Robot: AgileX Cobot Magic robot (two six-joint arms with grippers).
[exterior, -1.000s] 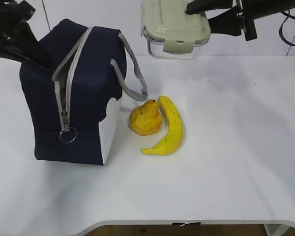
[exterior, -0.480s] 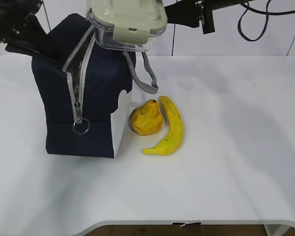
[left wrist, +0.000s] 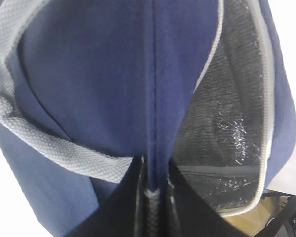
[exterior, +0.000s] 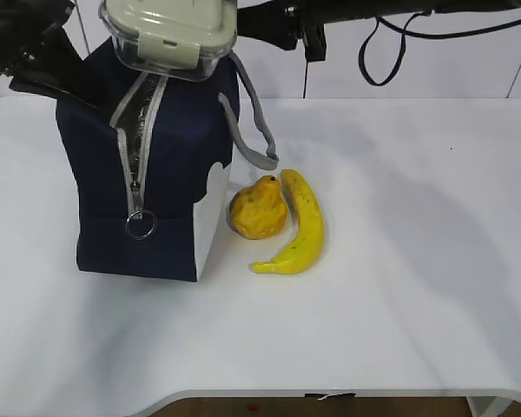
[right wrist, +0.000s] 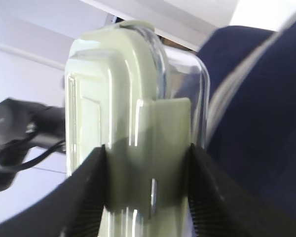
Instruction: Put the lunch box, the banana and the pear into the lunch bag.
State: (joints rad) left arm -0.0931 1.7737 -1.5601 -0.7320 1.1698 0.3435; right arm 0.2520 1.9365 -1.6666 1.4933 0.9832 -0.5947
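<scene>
The clear lunch box (exterior: 169, 35) with its sage-green lid hangs just above the top of the navy lunch bag (exterior: 169, 165), and my right gripper (right wrist: 147, 163) is shut on its end (right wrist: 138, 148). My left gripper (left wrist: 155, 185) is shut on the bag's top edge, pinching the navy fabric (left wrist: 155, 98) beside the grey handle (left wrist: 64, 153); the silver lining (left wrist: 232, 138) shows through the unzipped mouth. In the exterior view that arm (exterior: 30, 48) is at the bag's upper left. The pear (exterior: 258, 208) and the banana (exterior: 300, 226) lie side by side on the table, right of the bag.
The white table (exterior: 399, 313) stretches right and forward of the fruit. A grey handle loop (exterior: 252, 139) hangs off the bag towards the pear. The zipper's ring pull (exterior: 140, 225) dangles on the bag's front. Black cables (exterior: 391, 52) trail from the right arm.
My right gripper has carried the lunch box leftward from above the fruit to over the bag's top. The bag shifted slightly right under the left gripper's hold.
</scene>
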